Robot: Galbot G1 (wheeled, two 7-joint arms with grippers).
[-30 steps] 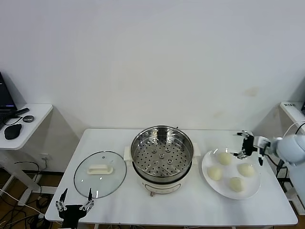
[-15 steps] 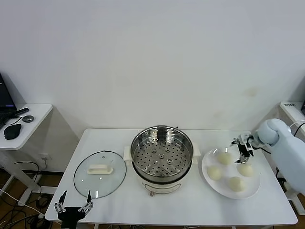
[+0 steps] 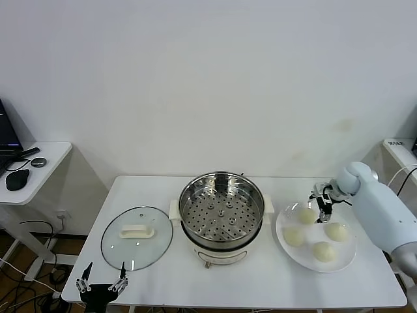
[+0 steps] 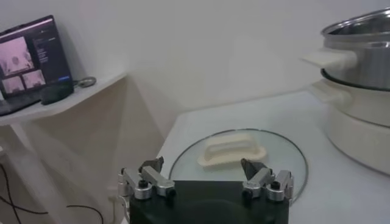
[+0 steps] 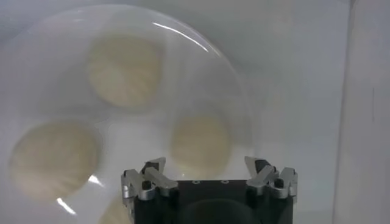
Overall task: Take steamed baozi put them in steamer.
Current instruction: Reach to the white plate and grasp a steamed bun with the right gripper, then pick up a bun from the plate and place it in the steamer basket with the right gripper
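The steamer (image 3: 221,212) stands open mid-table, its perforated tray bare. Several cream-white baozi lie on a white plate (image 3: 285,251) to its right, among them one at the back left (image 3: 306,215) and one at the front (image 3: 324,251). My right gripper (image 3: 321,203) hangs open just above the plate's back edge, beside the back-left baozi. In the right wrist view its open gripper (image 5: 207,165) hovers over one baozi (image 5: 201,143), with three more beyond (image 5: 125,73) (image 5: 53,158). My left gripper (image 3: 101,285) waits open, low at the table's front left corner, and its wrist view shows it empty (image 4: 206,167).
A round glass lid (image 3: 124,251) with a white handle lies left of the steamer, also visible as the lid (image 4: 237,152) in the left wrist view. A small side table (image 3: 26,163) with a mouse and laptop stands far left. A wall closes off the back.
My right arm has swung in from the table's right edge toward the plate, bringing the gripper over the back-left baozi. The left gripper has barely shifted.
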